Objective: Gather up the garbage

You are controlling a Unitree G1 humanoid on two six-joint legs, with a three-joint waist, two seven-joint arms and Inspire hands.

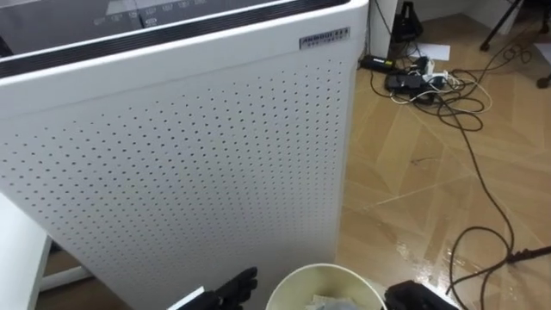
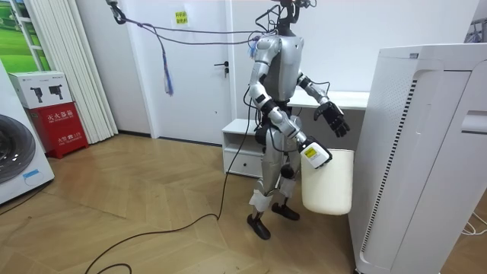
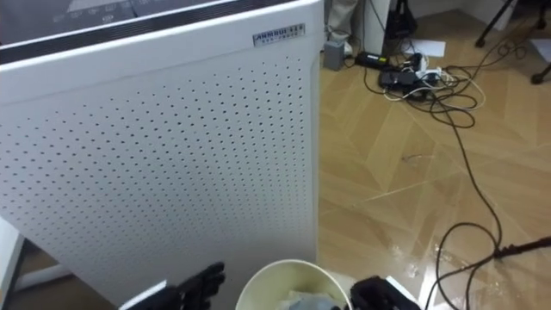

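We note the white bin (image 1: 301, 280) at lower centre, carried at the right hand (image 1: 413, 297), grip indiscernible, presumably held close for deposits. Pale garbage (image 1: 327, 302) lies inside. Left hand (image 1: 234, 288), lower left, spread and empty.

Both eye views look steeply down, close onto the air purifier (image 1: 189, 155) and waste bin (image 1: 288, 284); the distant room view shares them, side-on

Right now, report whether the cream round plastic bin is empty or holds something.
Not empty. Inside the cream round plastic bin, crumpled pale scraps show below the rim.
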